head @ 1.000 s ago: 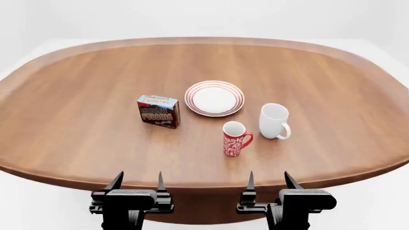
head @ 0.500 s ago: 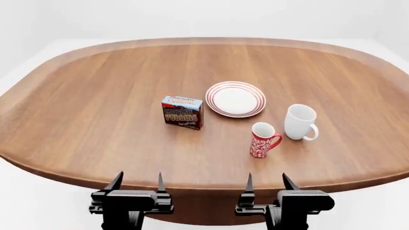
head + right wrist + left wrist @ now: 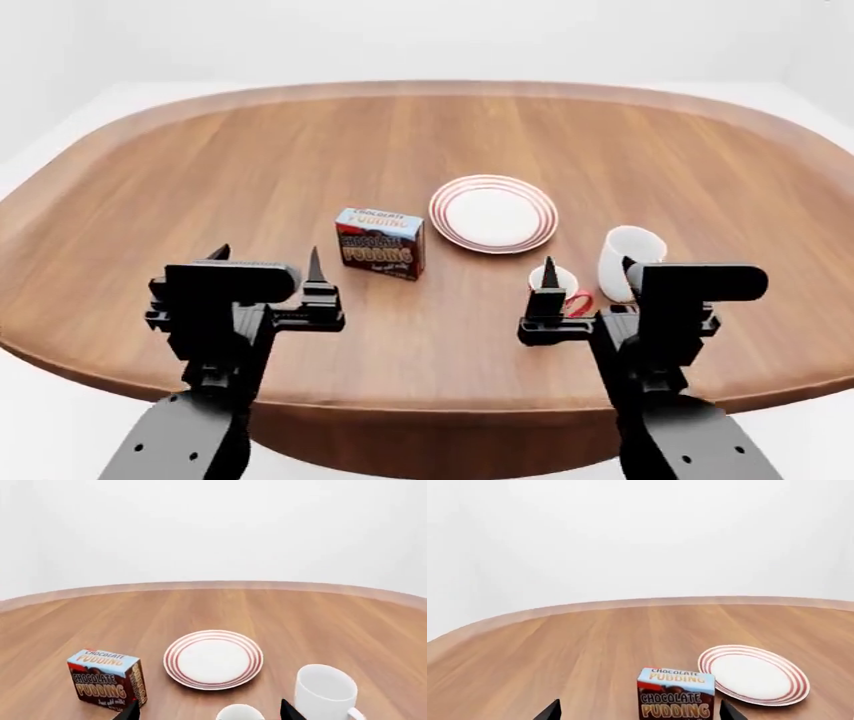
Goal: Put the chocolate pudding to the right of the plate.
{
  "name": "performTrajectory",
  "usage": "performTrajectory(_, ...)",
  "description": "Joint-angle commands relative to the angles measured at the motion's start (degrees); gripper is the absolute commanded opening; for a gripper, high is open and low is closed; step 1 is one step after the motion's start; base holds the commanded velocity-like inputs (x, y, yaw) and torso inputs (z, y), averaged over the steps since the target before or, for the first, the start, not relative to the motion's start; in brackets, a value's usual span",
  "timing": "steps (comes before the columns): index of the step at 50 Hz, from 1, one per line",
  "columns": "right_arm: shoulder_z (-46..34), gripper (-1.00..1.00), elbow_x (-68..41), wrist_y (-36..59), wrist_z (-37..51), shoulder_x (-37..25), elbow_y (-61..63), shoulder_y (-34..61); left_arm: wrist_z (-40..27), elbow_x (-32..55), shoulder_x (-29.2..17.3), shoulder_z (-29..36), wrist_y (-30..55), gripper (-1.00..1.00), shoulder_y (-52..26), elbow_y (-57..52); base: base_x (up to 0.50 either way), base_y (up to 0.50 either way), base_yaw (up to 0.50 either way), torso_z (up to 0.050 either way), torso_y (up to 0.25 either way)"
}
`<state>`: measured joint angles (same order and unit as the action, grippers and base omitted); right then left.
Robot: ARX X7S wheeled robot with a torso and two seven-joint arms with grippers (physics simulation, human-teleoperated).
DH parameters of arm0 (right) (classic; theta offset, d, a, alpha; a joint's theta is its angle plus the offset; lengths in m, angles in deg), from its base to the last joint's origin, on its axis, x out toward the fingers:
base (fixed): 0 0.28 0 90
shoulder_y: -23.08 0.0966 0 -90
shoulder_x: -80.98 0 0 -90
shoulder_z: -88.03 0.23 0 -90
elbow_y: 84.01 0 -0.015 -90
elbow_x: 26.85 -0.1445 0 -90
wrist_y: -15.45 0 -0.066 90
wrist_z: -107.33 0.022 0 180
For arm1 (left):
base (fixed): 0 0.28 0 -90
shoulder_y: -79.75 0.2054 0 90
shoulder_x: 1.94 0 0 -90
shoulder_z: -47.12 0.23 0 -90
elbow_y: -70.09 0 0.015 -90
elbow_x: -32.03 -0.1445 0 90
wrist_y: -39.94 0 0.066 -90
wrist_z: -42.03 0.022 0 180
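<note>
The chocolate pudding (image 3: 382,242) is a small brown carton with a light blue top, standing upright on the wooden table (image 3: 174,180), just left of the plate (image 3: 494,214), a white round one with red rings. Both also show in the left wrist view, pudding (image 3: 676,694) and plate (image 3: 754,675), and in the right wrist view, pudding (image 3: 107,678) and plate (image 3: 213,659). My left gripper (image 3: 266,258) is open and empty, above the table to the near left of the pudding. My right gripper (image 3: 589,266) is open and empty, above the two mugs.
A plain white mug (image 3: 627,258) stands right of and nearer than the plate, also in the right wrist view (image 3: 325,692). A red patterned mug (image 3: 561,290) stands beside it, partly hidden behind my right gripper. The table's front edge (image 3: 427,400) curves below both arms.
Both arms have risen from below the table's front edge to above the table. The head view shifted, so the objects sit further right in the frame than a second ago.
</note>
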<state>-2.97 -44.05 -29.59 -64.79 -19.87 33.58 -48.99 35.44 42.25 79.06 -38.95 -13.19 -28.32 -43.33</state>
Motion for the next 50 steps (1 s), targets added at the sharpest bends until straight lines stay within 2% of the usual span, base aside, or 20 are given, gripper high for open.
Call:
performTrajectory(1, 1.3, 1.00, -2.8, 8.4, 0.6, -1.7, 5.6, 4.2, -0.8, 1.4, -0.9, -0.3, 7.3, 1.00, -4.5, -3.7, 0.50, 0.00, 0.00, 0.000, 0.000)
performTrajectory(4, 1.9, 1.00, -3.6, 10.3, 0.9, -1.7, 6.0, 5.5, -0.9, 1.4, -1.0, -0.3, 6.4, 1.00, -4.0, -3.5, 0.50, 0.00, 0.00, 0.000, 0.000)
performTrajectory(20, 1.1, 1.00, -3.2, 7.1, 0.7, -1.8, 3.8, 3.9, -1.3, 1.7, -1.1, 0.1, 5.0, 1.00, -3.8, -1.9, 0.50, 0.00, 0.00, 0.000, 0.000)
performTrajectory(50, 0.4, 1.00, -4.2, 7.4, 1.5, -2.2, 3.5, 4.4, -2.4, 2.3, -1.7, 0.6, 3.4, 1.00, -3.7, -0.7, 0.50, 0.00, 0.00, 0.000, 0.001)
